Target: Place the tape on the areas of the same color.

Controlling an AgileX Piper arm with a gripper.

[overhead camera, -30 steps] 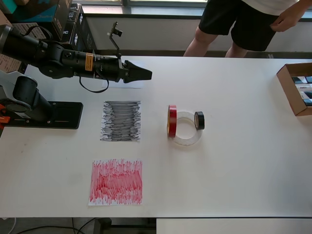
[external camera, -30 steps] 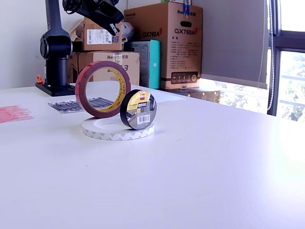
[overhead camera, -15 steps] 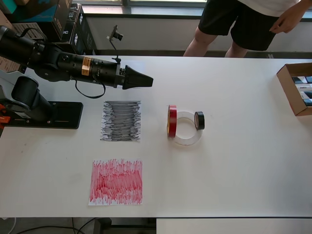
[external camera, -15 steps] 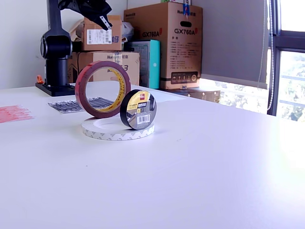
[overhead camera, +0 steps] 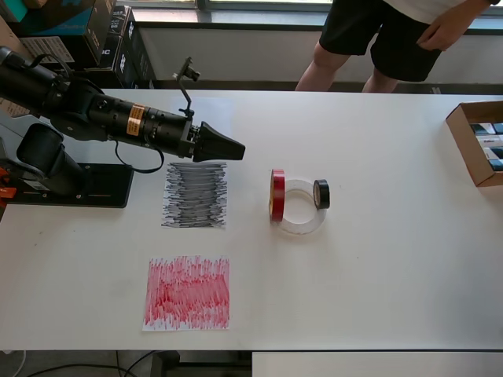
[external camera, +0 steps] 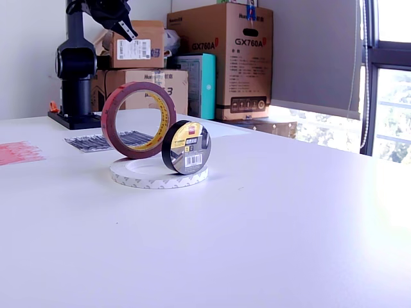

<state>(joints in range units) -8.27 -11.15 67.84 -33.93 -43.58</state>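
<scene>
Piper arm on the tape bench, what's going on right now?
Nothing is held. The gripper hangs above the table, near the black scribbled sheet, jaws together. The red roll and the small black roll stand on edge on the flat white ring, so all three are unsorted. The red scribbled sheet is bare; the white sheet lies behind the arm. A person stands at the far edge.

You get bright daylight from window (external camera: 390,77), glare washing table (external camera: 359,212) at exterior view's right; focus sharp.
</scene>
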